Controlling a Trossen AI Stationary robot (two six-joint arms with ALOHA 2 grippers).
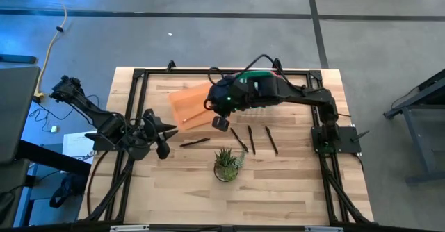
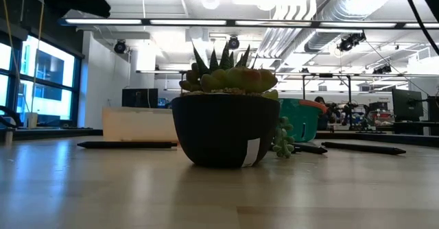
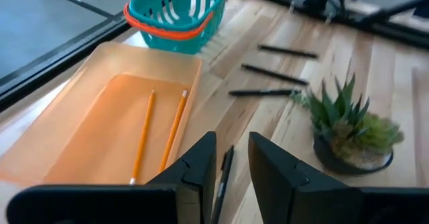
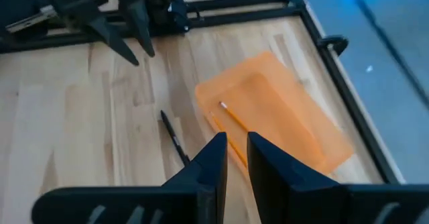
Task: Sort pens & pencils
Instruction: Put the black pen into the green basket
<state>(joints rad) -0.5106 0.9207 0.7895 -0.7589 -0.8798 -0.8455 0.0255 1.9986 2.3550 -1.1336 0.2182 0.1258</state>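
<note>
An orange tray lies at the far middle of the table with two pencils flat in it; the right wrist view shows both pencils. One pen lies on the wood near the tray, just beyond my left gripper, which hovers open at the left. Three more pens lie side by side right of centre. My right gripper hangs high over the tray's near right corner, its fingers a narrow gap apart with nothing between them.
A potted succulent stands near the front, close to the three pens. A teal basket sits to the right of the tray, under the right arm. A black frame borders the table.
</note>
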